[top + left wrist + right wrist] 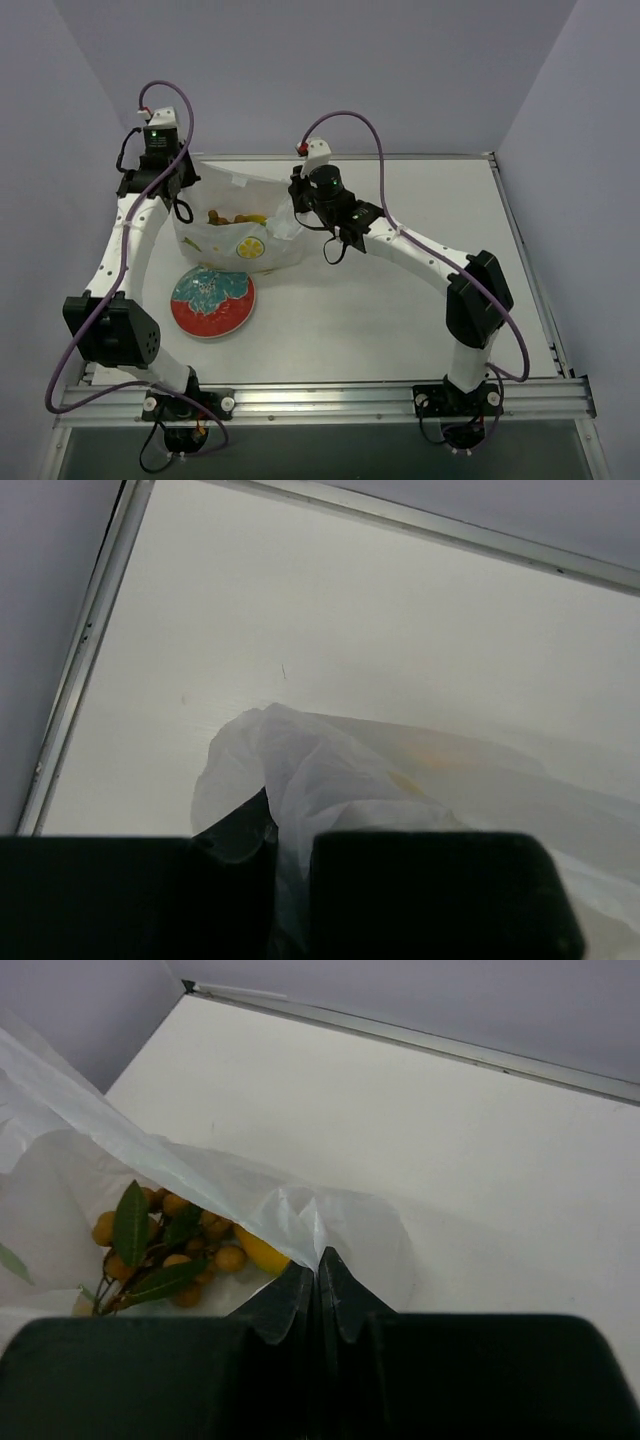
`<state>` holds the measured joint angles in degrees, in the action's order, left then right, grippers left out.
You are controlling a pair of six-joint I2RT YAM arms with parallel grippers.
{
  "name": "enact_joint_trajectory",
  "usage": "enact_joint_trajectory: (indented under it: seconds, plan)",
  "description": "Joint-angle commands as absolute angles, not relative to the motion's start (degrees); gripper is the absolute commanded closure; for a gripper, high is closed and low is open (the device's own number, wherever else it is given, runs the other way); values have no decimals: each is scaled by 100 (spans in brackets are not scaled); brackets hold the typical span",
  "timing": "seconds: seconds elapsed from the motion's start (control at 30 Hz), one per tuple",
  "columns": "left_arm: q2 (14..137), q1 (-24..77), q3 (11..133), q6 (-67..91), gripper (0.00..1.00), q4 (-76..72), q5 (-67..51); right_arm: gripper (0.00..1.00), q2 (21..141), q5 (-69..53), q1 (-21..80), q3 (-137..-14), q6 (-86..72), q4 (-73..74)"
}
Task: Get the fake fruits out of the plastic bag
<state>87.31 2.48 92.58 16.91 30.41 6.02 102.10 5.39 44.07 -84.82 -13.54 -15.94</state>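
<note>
A: Start at the jaws. What has the left gripper (pixel 278 832) got?

B: Its jaws are closed, with a fold of the plastic bag (pixel 225 240) running up between them. The right gripper (pixel 318 1272) is the same, tips pressed together on a pinch of the bag's rim.

A: Where is all that, going by the plate (pixel 200 326)?

B: The bag stands just behind the plate, on its far side. I can't tell whether it touches the plate's far edge. The left gripper holds the rim behind the plate's left edge, and the right gripper holds it behind and to the right of the plate. The bag's mouth is stretched open between them.

A: And the fake fruits (pixel 236 217)?

B: Inside the bag, behind the plate, with none out yet. From the right wrist I see the bunch (pixel 160 1245) of tan balls with green leaves. A yellow-orange one (pixel 262 1252) touches it, close under the right jaws. I can't pick out a green fruit.

A: How will they handle?

B: I'd judge them light, hard and smooth. The round one may slip from the fingers or roll. The bunch looks easier, taken by its stem or across the cluster. The bag is thin, limp and slick, so if one side is let go the mouth will probably sag over the fruit. One gripper should hold the rim up while the other reaches in.
</note>
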Motion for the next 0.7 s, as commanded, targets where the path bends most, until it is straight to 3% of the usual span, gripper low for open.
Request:
enact_joint_trajectory:
  seconds: [0.0, 0.23, 0.4, 0.5, 0.53, 0.67]
  plan:
    - [8972, 193, 9194, 1626, 98, 2515, 571, 99, 10564, 738, 4316, -8551, -1406, -1573]
    - [9518, 44, 9255, 1837, 97, 2127, 185, 97, 11091, 896, 4140, -8640, -1424, -1617]
    - [9852, 44, 9438, 1907, 98, 1977, 0, 81, 11083, 897, 3885, -8911, -1468, -1565]
    - [10054, 44, 9982, 2021, 98, 2153, -254, 58, 11004, 774, 3753, -9428, -1389, -1188]
    - [10081, 44, 10106, 2065, 98, 2153, -316, 43, 10899, 800, 3762, -9509, -1336, -1013]
    - [10160, 70, 10564, 2206, 98, 2214, -509, 20, 10372, 870, 3779, -9388, -1266, -923]
